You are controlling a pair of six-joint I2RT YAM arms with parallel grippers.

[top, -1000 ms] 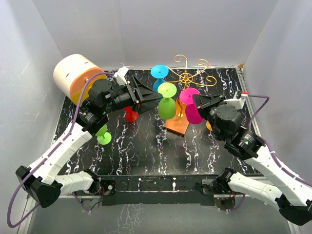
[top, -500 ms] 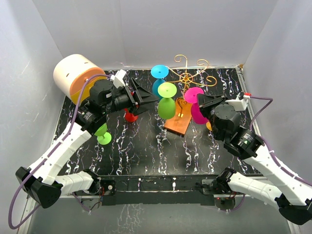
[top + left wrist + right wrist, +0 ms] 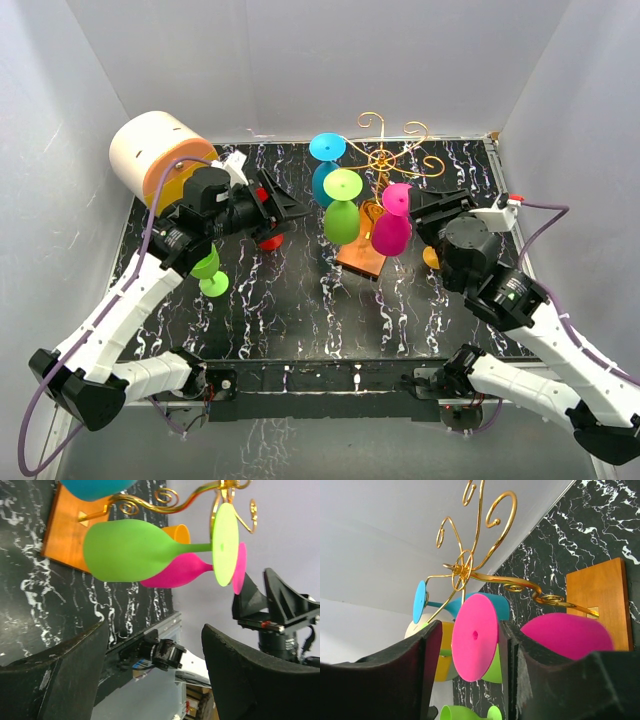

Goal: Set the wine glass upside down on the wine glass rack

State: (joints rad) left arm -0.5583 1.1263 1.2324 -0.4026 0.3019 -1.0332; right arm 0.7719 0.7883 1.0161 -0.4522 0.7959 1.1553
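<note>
The pink wine glass hangs bowl down from a scrolled arm of the gold wine glass rack, above the rack's orange-brown base. My right gripper is just to its right, open. In the right wrist view the pink foot stands between the spread fingers with a gap on its left side, and the pink bowl is to the right. A green glass and a blue glass hang on the rack too. My left gripper is left of the rack, open and holding nothing.
A cream-and-orange cylinder stands at the back left. On the black marble table lie a red glass, a light green glass under the left arm, and an orange glass beside the right wrist. Grey walls surround the table.
The right gripper has opened and let go of the pink glass, which swung from a tilt to hanging straight down on the rack. The left gripper drew back to the left.
</note>
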